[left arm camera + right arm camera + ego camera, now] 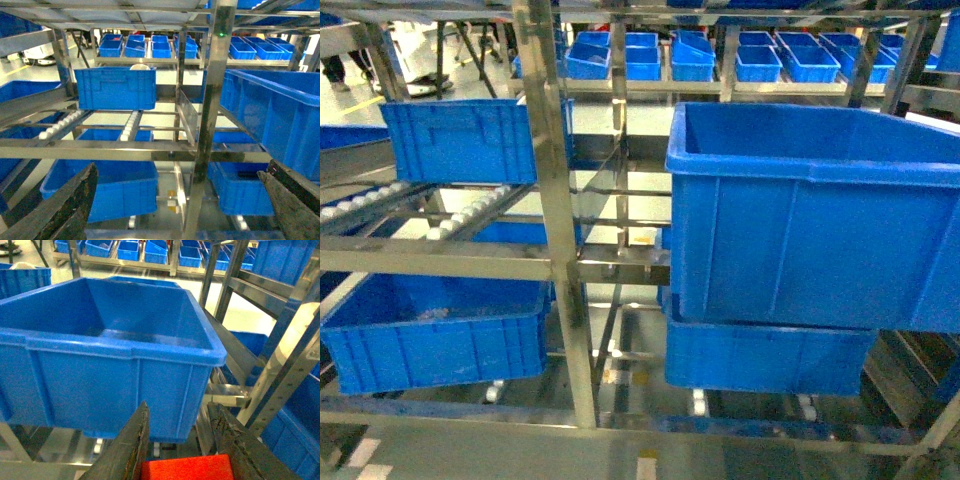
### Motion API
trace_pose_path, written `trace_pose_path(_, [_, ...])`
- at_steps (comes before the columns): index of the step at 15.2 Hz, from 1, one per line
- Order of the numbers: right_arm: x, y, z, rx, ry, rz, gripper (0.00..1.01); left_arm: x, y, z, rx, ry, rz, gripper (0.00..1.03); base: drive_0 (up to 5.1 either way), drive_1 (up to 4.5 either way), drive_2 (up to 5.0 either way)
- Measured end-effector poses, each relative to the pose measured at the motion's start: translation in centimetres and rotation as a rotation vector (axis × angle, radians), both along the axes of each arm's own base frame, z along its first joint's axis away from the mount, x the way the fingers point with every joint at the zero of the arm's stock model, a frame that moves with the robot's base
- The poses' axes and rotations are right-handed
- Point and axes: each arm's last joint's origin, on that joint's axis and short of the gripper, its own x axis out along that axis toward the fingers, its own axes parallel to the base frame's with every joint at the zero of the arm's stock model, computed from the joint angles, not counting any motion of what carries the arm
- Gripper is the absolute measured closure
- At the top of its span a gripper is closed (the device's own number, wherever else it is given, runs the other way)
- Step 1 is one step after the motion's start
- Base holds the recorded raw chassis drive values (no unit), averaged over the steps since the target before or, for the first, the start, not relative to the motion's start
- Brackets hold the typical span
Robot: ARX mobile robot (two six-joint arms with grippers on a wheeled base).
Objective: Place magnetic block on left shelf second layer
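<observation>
While we face the stainless-steel rack (560, 200), its left second layer (440, 258) carries roller rails with a blue crate (470, 140) at the back, and a deep blue crate (810, 215) fills the right bay. Our left gripper (175, 200) has its fingers (65, 205) spread wide, empty. Our right gripper (182, 460) clamps the red magnetic block (187, 468), just before the deep crate.
</observation>
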Motion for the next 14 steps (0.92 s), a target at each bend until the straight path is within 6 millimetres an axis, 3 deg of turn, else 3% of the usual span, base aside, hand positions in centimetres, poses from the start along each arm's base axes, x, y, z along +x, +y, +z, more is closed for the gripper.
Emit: trace_pose_path(14, [0.04, 0.0, 0.03, 0.0, -0.003, 0.0, 0.67, 0.0, 0.0, 0.04, 0.0, -0.004, 0.0, 0.05, 0.1, 4.34, -4.2])
